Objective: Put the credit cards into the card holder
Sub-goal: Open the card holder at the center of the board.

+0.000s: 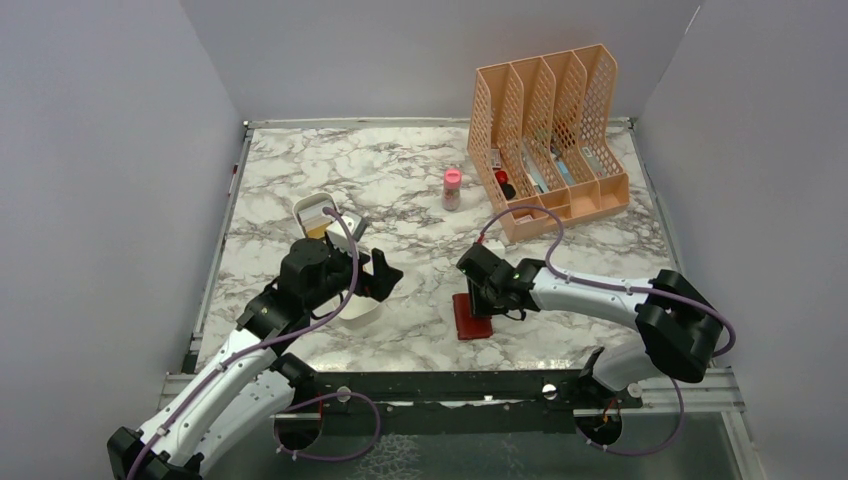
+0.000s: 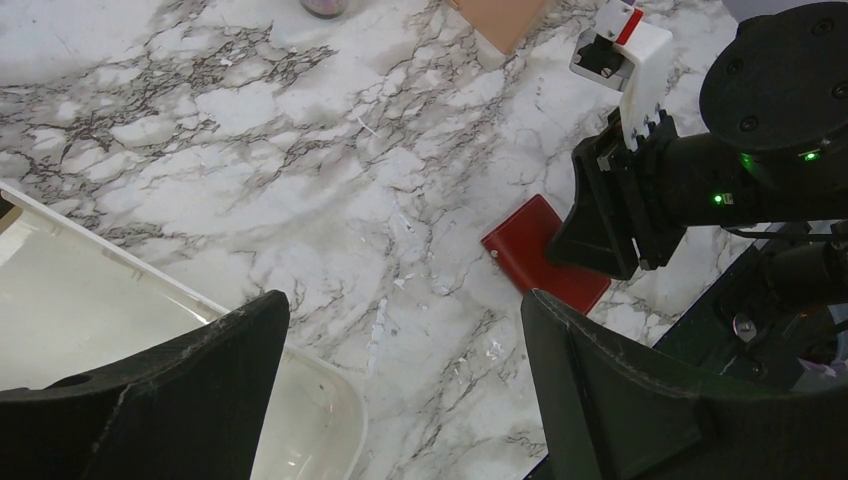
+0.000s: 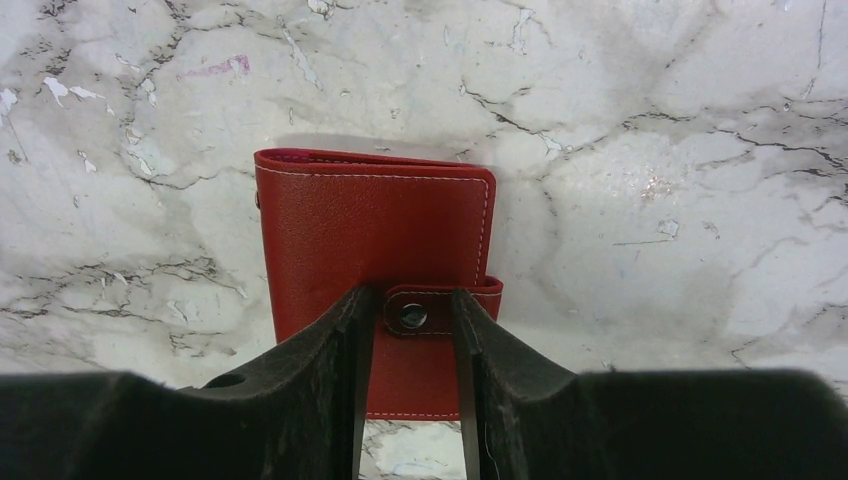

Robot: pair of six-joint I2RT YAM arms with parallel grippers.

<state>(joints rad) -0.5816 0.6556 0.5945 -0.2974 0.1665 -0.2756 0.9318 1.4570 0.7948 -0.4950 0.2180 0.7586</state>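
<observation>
Card holder closed, flat on bench near front edge, centre. Right gripper narrow, straddling snap tab; cannot tell if pinching. Left gripper wide, empty. Risk: fingers slip off tab, holder skids toward front edge.

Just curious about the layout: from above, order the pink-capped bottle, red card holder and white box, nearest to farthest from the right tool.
From the right tool:
1. red card holder, directly beneath it.
2. pink-capped bottle, farther back, mid-table.
3. white box, farthest, over on the left.
</observation>
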